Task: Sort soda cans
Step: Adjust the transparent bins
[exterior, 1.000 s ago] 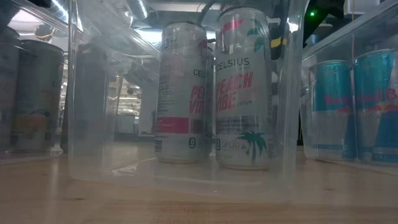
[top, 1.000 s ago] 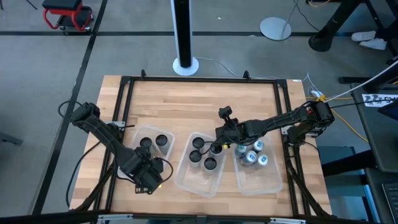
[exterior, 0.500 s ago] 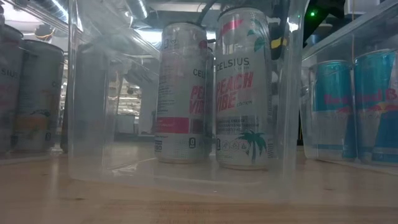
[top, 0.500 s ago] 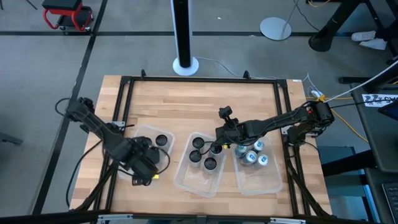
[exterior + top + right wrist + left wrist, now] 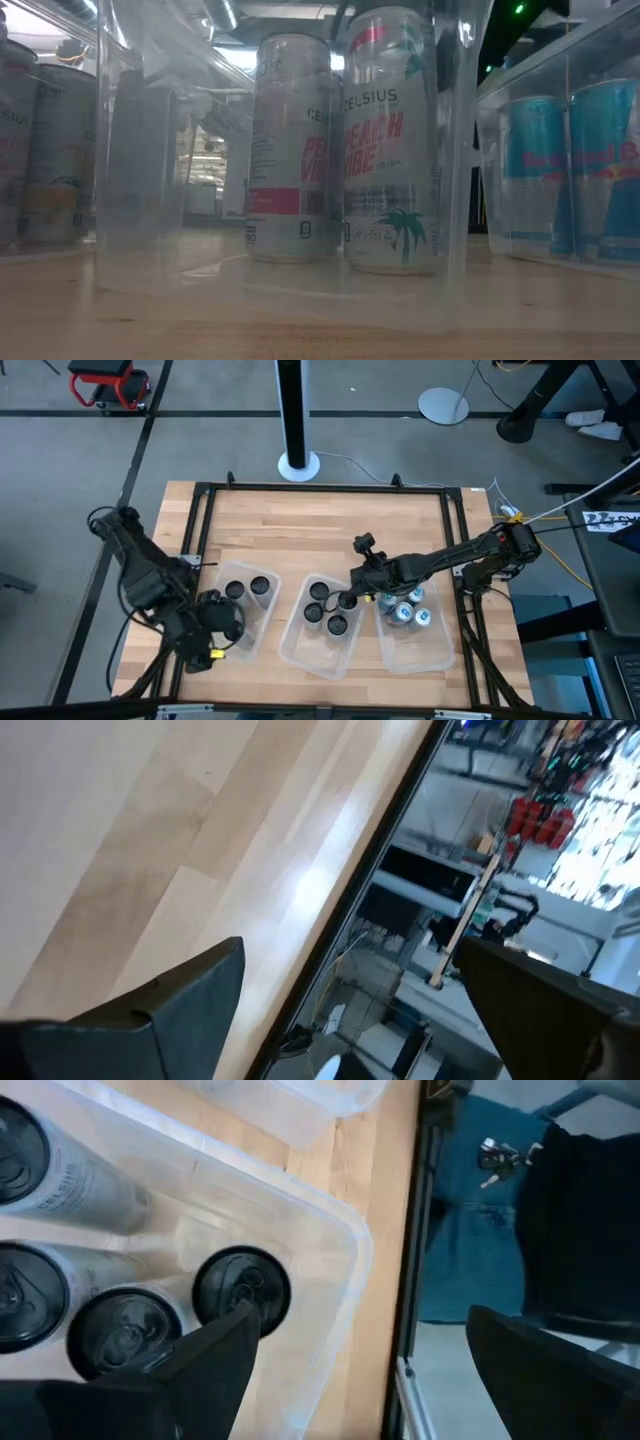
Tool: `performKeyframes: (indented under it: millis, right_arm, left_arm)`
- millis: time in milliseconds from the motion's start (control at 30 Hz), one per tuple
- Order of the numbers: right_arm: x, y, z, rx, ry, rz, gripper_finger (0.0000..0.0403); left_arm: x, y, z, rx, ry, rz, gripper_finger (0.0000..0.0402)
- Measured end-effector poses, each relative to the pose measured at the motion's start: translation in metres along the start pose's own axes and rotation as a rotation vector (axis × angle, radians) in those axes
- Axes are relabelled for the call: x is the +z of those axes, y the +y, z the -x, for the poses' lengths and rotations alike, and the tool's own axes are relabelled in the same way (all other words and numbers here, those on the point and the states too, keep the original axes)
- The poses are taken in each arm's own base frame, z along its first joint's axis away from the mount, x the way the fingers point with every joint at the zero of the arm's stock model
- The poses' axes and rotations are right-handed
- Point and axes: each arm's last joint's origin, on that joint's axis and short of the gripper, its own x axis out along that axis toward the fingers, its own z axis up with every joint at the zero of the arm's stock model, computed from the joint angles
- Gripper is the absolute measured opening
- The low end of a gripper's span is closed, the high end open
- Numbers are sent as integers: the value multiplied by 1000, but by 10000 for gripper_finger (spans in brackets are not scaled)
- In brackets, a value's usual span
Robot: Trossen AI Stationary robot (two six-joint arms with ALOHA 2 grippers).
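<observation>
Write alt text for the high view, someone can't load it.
Three clear rectangular plastic bins sit in a row on a wooden table: dark-topped soda cans left and middle, silver-topped blue cans right. The open right gripper hovers at the middle bin; the open left gripper is beside the left one.
</observation>
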Motion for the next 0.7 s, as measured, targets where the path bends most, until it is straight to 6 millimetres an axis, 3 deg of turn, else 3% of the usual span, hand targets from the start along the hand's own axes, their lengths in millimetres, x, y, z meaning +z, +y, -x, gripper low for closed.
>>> performKeyframes:
  millis: [333,567,700]
  right_arm:
    - [-12,-17,49,-69,-170,-20,364]
    - [-19,-30,55,-120,-193,-15,364]
    - [-17,-49,73,-137,-256,3,364]
  left_arm:
    - [-26,-15,-2,25,-60,-41,343]
    - [-30,-16,-1,62,-104,-91,343]
    - [-29,-16,-1,72,-135,-97,343]
